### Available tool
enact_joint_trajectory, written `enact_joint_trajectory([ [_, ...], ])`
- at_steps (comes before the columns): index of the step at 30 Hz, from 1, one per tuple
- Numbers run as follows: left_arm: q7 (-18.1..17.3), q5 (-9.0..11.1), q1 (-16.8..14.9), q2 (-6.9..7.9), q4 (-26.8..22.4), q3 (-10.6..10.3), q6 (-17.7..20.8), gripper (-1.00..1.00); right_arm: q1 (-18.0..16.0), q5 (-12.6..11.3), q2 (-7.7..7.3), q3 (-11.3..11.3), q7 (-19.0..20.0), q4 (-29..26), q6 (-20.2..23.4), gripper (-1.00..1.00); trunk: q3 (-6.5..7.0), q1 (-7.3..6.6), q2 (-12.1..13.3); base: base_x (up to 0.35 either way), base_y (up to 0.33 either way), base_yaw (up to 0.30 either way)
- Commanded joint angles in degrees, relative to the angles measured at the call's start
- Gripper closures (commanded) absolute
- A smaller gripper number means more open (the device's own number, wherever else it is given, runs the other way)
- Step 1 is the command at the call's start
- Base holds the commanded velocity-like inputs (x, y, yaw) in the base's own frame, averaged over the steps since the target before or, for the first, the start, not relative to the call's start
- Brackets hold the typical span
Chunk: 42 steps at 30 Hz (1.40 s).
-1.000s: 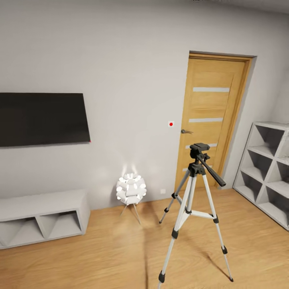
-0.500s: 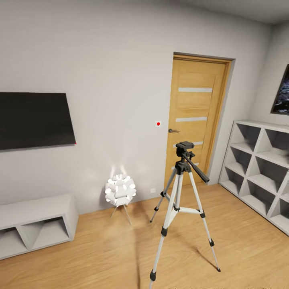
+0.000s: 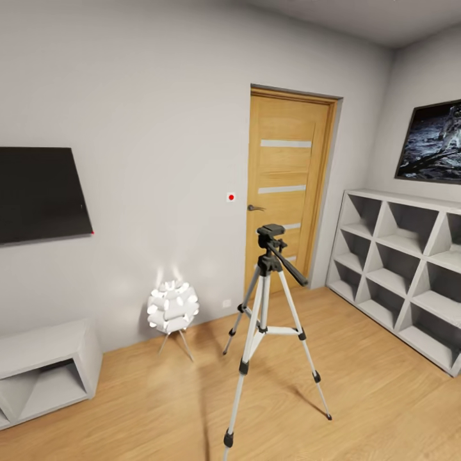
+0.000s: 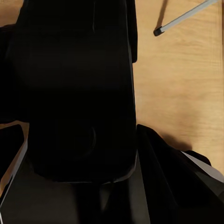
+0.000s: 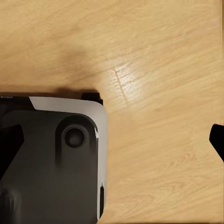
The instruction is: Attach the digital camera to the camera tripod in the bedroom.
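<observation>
The camera tripod [image 3: 266, 320] stands on the light wood floor in front of the wooden door [image 3: 285, 192] of the bedroom. It has silver legs, black joints and a black head [image 3: 271, 234] with nothing on it, and its pan handle slopes down to the right. In the left wrist view a big black boxy body, the digital camera [image 4: 77, 88], sits right in front of the lens with my left gripper shut on it. One tripod foot [image 4: 158, 31] shows beyond it. My right gripper [image 5: 116, 140] hangs over bare floor, one dark fingertip [image 5: 217, 139] at the picture's edge.
A glowing white lamp [image 3: 171, 308] on thin legs stands left of the tripod. A low grey cabinet [image 3: 45, 371] and a black wall screen [image 3: 38, 192] lie further left. White cube shelves [image 3: 397, 269] line the right wall under an astronaut poster [image 3: 430, 141]. My base's corner [image 5: 51, 158] shows below the right wrist.
The head view has swung to the right, so tripod, lamp and door sit further left in the picture. More of the shelves and the poster have come into view. Nothing in the room moved.
</observation>
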Motion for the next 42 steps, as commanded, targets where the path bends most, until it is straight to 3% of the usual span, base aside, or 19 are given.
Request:
enact_joint_trajectory([
  [1,-0.3,0.3,0.0,0.00,0.1,-0.1,-0.2,1.00,-0.1,0.5,-0.03,-0.5,0.1,0.2,-0.3,-1.00,-0.10,0.02,-0.1,0.000,0.000,-0.243],
  [42,-0.3,0.3,0.0,0.03,0.1,-0.1,-0.2,1.00,-0.1,0.4,0.05,-0.6,0.1,0.2,-0.3,-1.00,-0.10,0.02,-0.1,0.000,0.000,-0.287],
])
